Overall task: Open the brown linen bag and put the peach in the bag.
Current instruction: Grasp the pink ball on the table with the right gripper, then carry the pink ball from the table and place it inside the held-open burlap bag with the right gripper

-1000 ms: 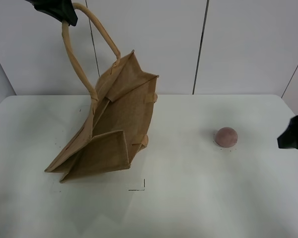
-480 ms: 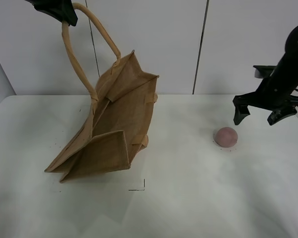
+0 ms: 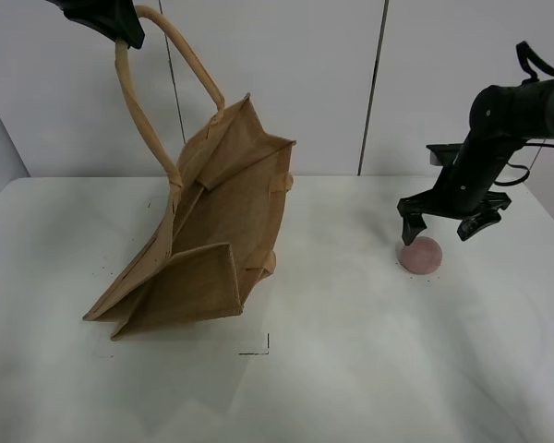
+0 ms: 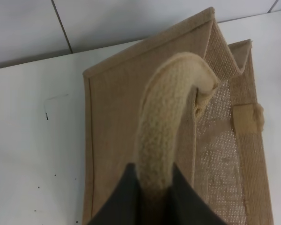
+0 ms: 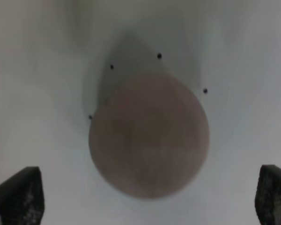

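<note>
1. My left claw [image 3: 102,17] is way up in the upper left of the high view, pinched together on one beige loop handle [image 3: 152,111] of the brown linen bag [image 3: 217,231]. The wrist view shows that handle squeezed between my dark fingers.
2. The bag hangs tilted across the left half of the frame. Its lower edge rests on the white table [image 3: 351,378] and its mouth gapes toward the upper right.
3. My right claw [image 3: 437,231] is right of centre, jaws spread wide and holding nothing, just above the peach [image 3: 420,255]. In its wrist view there's bare table between each fingertip and the fruit.
4. The peach sits on the table at centre right, well apart from the bag.
5. Room-wise, there's a wide bare strip of tabletop between the bag's right edge and the peach. The table's back edge meets the wall [image 3: 286,74] just behind my right arm, and its right edge is near.
</note>
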Robot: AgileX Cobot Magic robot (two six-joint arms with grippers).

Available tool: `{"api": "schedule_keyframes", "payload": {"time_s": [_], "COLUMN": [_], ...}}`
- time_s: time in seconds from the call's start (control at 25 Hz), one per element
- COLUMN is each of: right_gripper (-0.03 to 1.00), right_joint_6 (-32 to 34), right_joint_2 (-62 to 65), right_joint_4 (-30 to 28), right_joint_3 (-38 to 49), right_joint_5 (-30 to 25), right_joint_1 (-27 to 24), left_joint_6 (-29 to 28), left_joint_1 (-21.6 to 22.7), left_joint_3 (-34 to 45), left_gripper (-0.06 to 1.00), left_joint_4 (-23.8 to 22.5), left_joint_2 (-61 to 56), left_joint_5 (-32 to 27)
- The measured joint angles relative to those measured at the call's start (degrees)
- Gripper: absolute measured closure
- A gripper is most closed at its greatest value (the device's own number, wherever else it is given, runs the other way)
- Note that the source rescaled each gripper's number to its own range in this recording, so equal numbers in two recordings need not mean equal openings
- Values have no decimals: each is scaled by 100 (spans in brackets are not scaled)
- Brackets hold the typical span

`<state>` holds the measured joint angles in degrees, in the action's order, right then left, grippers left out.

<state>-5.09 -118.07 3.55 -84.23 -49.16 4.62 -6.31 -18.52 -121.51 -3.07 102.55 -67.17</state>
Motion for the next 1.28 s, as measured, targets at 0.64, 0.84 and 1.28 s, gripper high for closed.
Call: {"api": "schedule_keyframes", "payload": {"time_s": [0.64,0.84,1.28], "right_gripper": [5,51,97], "right_joint_6": [11,11,-6], "right_joint_2": [-634,-634,-519], "right_joint_4": [32,49,190], "right_joint_3": [-4,-4,-1045], "right_joint_5": [515,447,-681], "right_joint_1": [0,0,17], "left_joint_6": [12,14,14], "left_joint_1": [0,0,0], "left_joint_3": [0,0,0], "left_gripper": [94,94,94], "left_joint_4": [0,0,0], "left_joint_2": [0,0,0], "left_joint_5": [0,0,0]}}
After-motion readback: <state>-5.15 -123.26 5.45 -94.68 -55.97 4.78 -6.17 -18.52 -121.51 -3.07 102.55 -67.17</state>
